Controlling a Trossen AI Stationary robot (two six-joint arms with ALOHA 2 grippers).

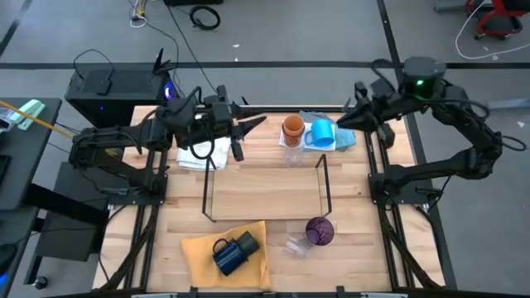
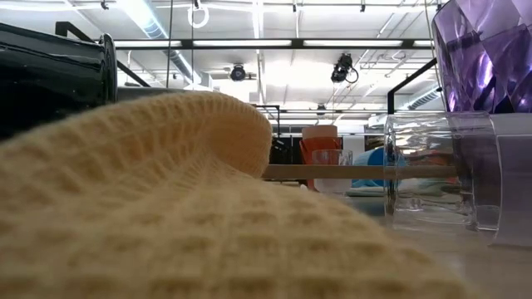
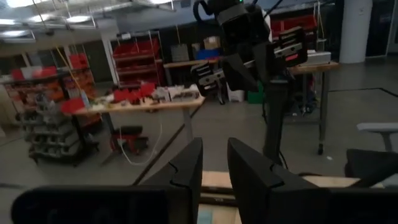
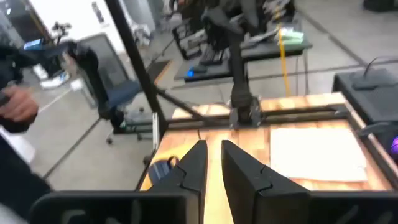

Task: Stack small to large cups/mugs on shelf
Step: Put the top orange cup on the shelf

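An orange cup (image 1: pixel 292 128) and a bright blue mug (image 1: pixel 321 135) stand on a pale blue cloth (image 1: pixel 344 139) at the table's far side, with a clear glass (image 1: pixel 291 157) just in front. The shelf (image 1: pixel 265 192) sits mid-table with a bare board. Near the front stands a purple cup (image 1: pixel 320 230) and a clear glass (image 1: pixel 296 246) lies on its side. A navy mug (image 1: pixel 226 257) and a black cup (image 1: pixel 247 243) lie on a yellow cloth (image 1: pixel 203 252). My left gripper (image 1: pixel 255 124) hovers left of the orange cup, my right gripper (image 1: pixel 344 118) right of the mug. Both stand raised, fingers slightly apart around nothing (image 3: pixel 214 168) (image 4: pixel 213 162).
A white cloth (image 1: pixel 204 153) lies under my left arm at the far left. The shelf's black wire end loops (image 1: pixel 325 178) rise at both ends. In the low view the yellow cloth (image 2: pixel 166 208) fills the foreground. A person's hand (image 4: pixel 15 106) shows beyond the table.
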